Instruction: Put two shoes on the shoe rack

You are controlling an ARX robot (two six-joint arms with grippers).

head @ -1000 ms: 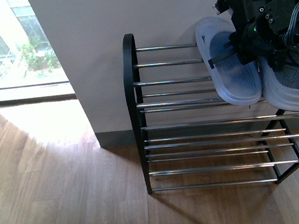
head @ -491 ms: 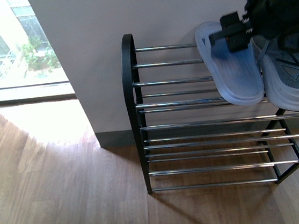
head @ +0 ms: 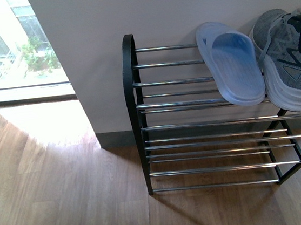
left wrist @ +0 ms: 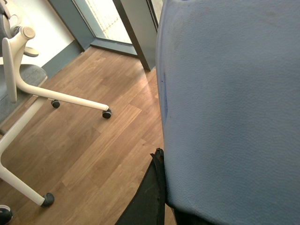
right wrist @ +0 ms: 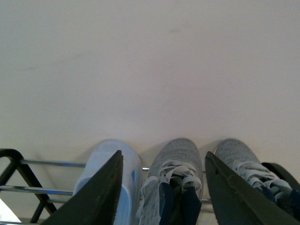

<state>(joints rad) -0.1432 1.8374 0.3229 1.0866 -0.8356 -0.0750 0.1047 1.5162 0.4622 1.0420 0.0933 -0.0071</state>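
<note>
Rubber slide sandal [head: 233,67] (light blue), knit sneaker [head: 289,61] beside, chrome-barred shoe rack [head: 193,107], right claw [right wrist: 161,190] open, left unseen.

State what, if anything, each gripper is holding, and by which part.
Right gripper: open, holding nothing, above the shoes. Left gripper: cannot be told; a blue-grey surface fills about half its view.

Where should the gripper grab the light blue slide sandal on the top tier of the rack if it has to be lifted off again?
Probably the strap band across the light-blue slide sandal, or its free left edge. Come from above and from the sandal's left: it lies sole-down, slanted on the chrome bars, and the grey sneaker crowds its other side, leaving little room for a finger there.
</note>
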